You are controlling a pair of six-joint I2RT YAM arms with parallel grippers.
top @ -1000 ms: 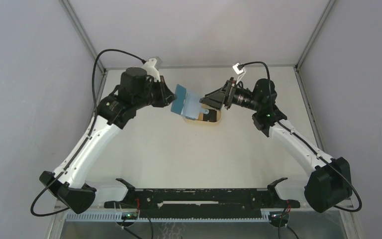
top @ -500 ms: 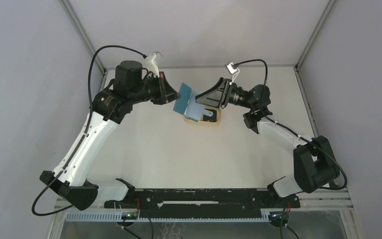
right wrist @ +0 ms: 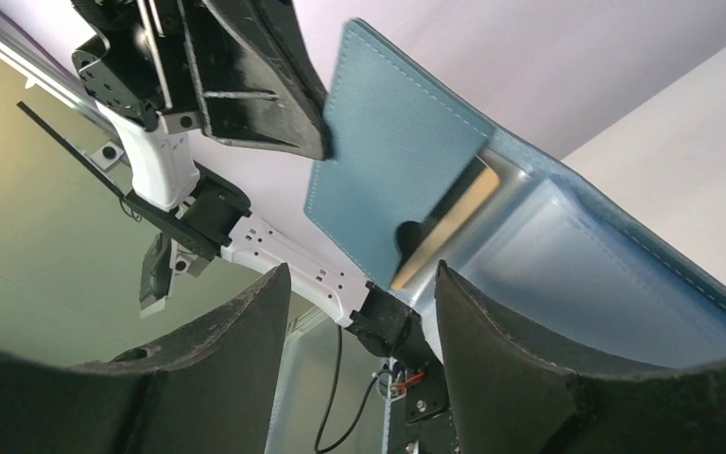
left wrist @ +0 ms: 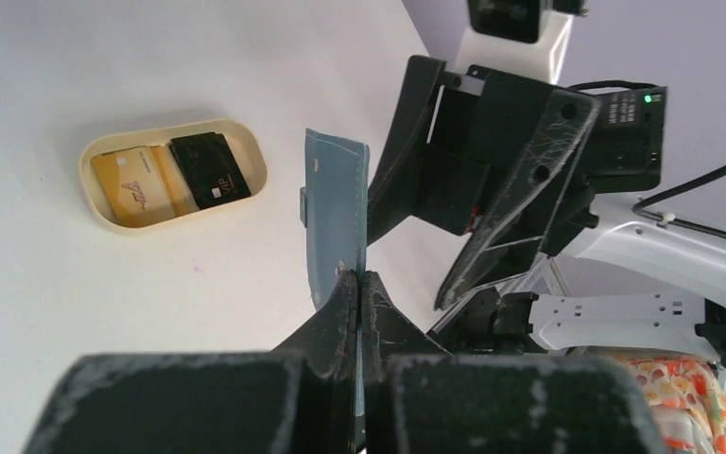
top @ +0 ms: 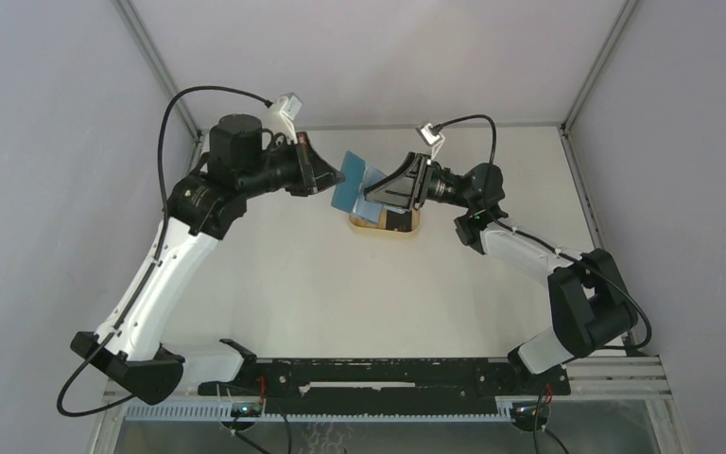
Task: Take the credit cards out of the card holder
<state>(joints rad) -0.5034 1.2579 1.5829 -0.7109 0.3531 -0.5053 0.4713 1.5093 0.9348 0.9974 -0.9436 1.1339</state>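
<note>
The teal-blue card holder (top: 353, 180) hangs open in the air above the tray. My left gripper (top: 329, 177) is shut on the edge of one flap (left wrist: 336, 213), its jaws pressed on the flap's edge (left wrist: 360, 276). My right gripper (top: 374, 196) is open, its fingers (right wrist: 246, 331) either side of the holder's lower edge without touching it. In the right wrist view a tan credit card (right wrist: 449, 219) sticks partly out of a slot behind the teal flap (right wrist: 397, 151), beside the lighter blue inside (right wrist: 577, 265).
A beige oval tray (left wrist: 246, 151) lies on the white table under the holder and holds a tan card (left wrist: 137, 182) and a black card (left wrist: 210, 167). It shows in the top view (top: 416, 225). Grey walls close in the back and sides.
My right gripper has moved left and closer to the open holder, and its arm has swung in. My left gripper has shifted slightly up and back with the holder.
</note>
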